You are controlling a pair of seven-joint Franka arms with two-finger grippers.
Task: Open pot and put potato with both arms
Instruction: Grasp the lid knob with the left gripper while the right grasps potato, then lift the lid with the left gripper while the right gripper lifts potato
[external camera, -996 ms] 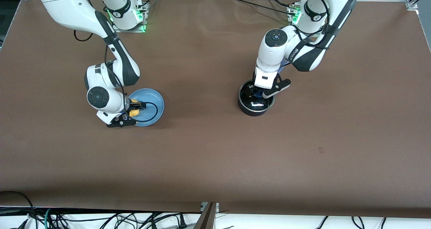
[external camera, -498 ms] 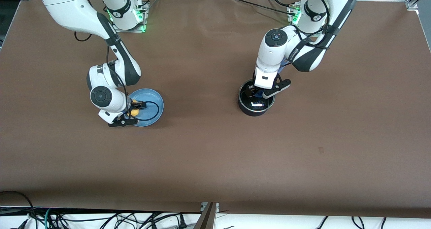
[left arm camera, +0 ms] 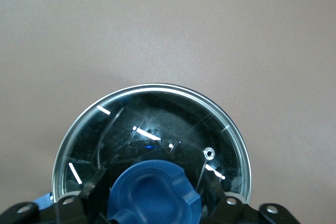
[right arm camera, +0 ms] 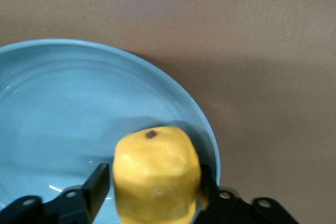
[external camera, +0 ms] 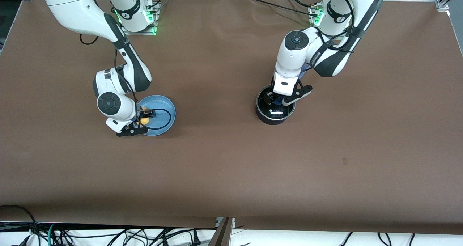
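Observation:
The black pot (external camera: 275,120) stands toward the left arm's end of the table with its clear glass lid (left arm camera: 157,111) on it. My left gripper (external camera: 274,100) is low over the lid. Its fingers stand on either side of the blue knob (left arm camera: 155,195) with a small gap on each side, so it is open. The yellow potato (external camera: 145,120) is at the rim of the light-blue plate (external camera: 167,112), toward the right arm's end. My right gripper (right arm camera: 155,182) is closing on the potato (right arm camera: 157,174), one finger on each side. The pot's handle is mostly hidden by the left arm.
A black cable from the right wrist loops over the plate (right arm camera: 63,103). The brown table cover (external camera: 224,159) lies bare between the plate and the pot and toward the front camera. Cables hang below the table's front edge.
My right gripper has shifted slightly toward the plate's middle and its fingers have come in on the potato. The left arm has stayed still over the lid.

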